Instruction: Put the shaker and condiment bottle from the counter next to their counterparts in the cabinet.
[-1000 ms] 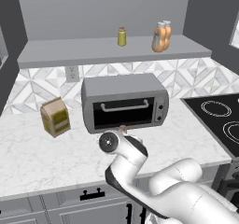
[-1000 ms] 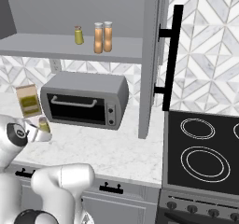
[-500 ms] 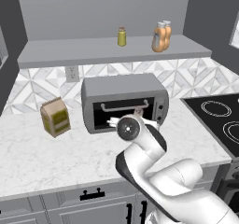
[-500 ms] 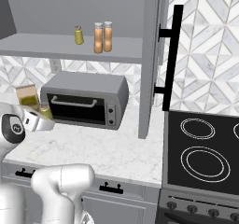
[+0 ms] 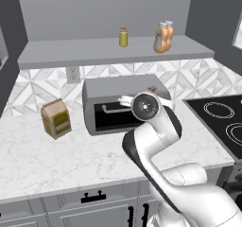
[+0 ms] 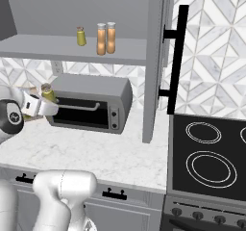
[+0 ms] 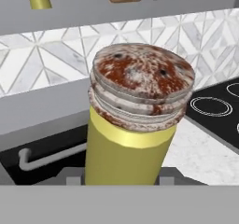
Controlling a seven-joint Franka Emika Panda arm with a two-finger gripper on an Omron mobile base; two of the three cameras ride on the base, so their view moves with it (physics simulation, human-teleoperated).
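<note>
While the arm is raised in front of the toaster oven point(image 6: 89, 102), the pincer point(image 6: 44, 100) is clamped on the shaker point(image 6: 47, 92), which sits upright betw. the fingers w/ its mottled brownish cap point(image 7: 142, 78) sticking up above them; yellow-green body seen close up in hand view, filling the centre, base hidden at the bottom edge. Shaker is off the counter point(image 6: 86, 150), held in the air at about toaster-oven top height, left of the oven door handle in right base view. In left base view the wrist blocks most of it; only a bit of the cap shows behind the round wrist joint, in front of the oven. Up in the cabinet point(image 5: 113, 51) on the shelf: twin shaker point(image 5: 123, 37) standing upright, and to its right two orange condiment bottles point(image 6: 105, 38) side by side, touching or nearly so. Held shaker is well below the shelf, nearer the viewer than the twin. Tan box w/ green label point(image 5: 56, 118) stands on the counter left of the oven, near the backsplash. Black stovetop point(image 6: 211, 153) to the right, well apart from the pincer.
</note>
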